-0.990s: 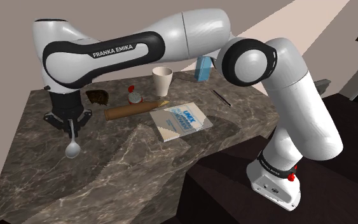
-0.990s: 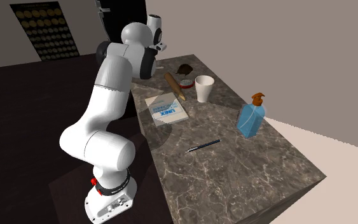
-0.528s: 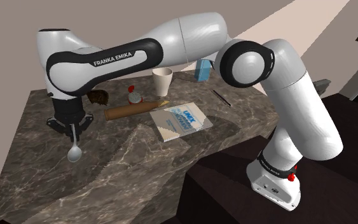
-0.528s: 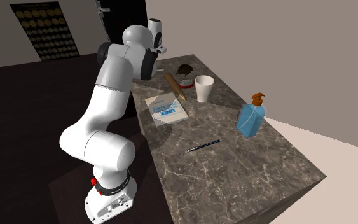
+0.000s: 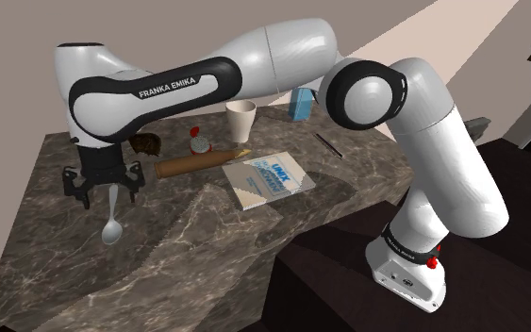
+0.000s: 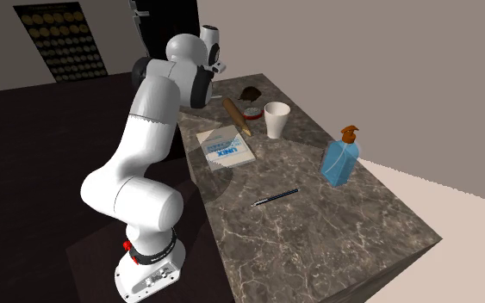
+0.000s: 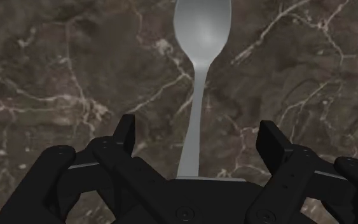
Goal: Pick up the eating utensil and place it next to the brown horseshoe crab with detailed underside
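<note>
**Caller:** Two things first: what is the hand doing, and where is the utensil?

**Operator:** Biggest first. The dark marble counter [image 5: 216,226] carries everything. My hand [image 5: 106,193] hangs over its end at the shoulder view's left, with the fingers spread wide and clasping nothing. The grey spoon [image 7: 195,102] sits between them untouched, its bowl pointing away from the hand. It is near the brown horseshoe crab [image 5: 143,143] but apart from it. I read the spoon as resting on the stone, though I cannot see the contact itself.

**Caller:** How would it handle if you took it again?

**Operator:** I judge it light, rigid and smooth, so likely to slip. It is also thin and would lie low against a hard surface. I would close across the narrow handle about halfway along. I would avoid the rounded bowl, where I expect the pads would slide off.

**Caller:** And the containers?

**Operator:** The blue pump bottle [image 6: 339,163] stands upright, well apart from the spoon, and I cannot tell how full it is. The white cup [image 6: 276,120] is upright and open, and I see nothing in it. Just beside the cup is a small red-rimmed dish [image 6: 253,113], too small for me to read its contents.
</note>
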You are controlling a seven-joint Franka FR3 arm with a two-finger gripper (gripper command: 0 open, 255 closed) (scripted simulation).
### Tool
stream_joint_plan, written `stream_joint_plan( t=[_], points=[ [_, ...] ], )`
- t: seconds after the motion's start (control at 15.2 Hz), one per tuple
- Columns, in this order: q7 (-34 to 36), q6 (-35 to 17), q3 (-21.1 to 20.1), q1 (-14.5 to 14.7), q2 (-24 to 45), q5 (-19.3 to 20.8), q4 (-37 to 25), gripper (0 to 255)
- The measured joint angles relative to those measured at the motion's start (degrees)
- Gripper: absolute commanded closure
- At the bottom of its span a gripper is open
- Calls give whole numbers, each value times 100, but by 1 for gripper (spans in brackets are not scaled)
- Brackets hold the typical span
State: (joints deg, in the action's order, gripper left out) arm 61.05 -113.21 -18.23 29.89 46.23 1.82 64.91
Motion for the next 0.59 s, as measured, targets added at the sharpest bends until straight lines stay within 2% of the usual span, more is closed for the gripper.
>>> stream_joint_plan(
  t=[0.2,0.33,0.59],
  points=[
    [0,134,-12,-25,-106,-17,-26,0],
    [-11,497,-9,-13,-66,-14,-441,0],
    [-17,576,-23,-52,-198,-36,-379,0]
  ],
)
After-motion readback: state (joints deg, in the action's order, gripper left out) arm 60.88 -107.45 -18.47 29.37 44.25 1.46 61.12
